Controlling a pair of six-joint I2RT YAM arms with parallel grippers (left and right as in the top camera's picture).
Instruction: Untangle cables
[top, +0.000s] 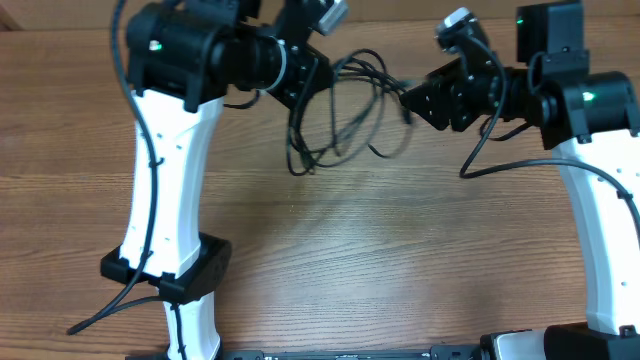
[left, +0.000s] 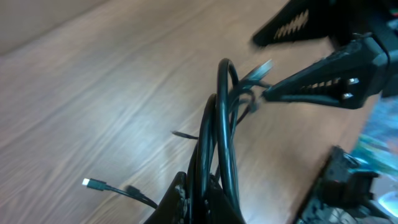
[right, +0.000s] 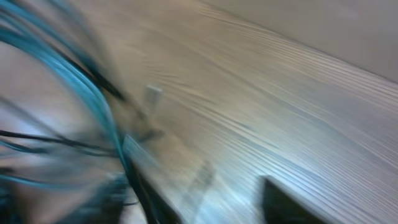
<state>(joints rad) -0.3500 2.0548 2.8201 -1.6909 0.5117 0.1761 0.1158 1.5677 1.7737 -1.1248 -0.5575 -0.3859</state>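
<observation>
The cables (top: 345, 110) form a loose black tangle held in the air above the wooden table at the back middle. My left gripper (top: 300, 85) is shut on a bundle of these cables (left: 224, 124), which rise in loops from between its fingers (left: 180, 199). A loose end with a small metal plug (left: 93, 183) hangs in the air to the left. My right gripper (top: 410, 100) is just right of the tangle, and its fingers (left: 317, 78) are spread apart close to another plug (left: 264, 67). The right wrist view is badly blurred; the right gripper (right: 211, 205) is open over bare wood.
The left arm's white link (top: 165, 200) and black base clamp (top: 170, 270) stand at the front left. The right arm's white link (top: 600, 230) runs down the right edge. A dark strip (top: 350, 353) lines the table's front edge.
</observation>
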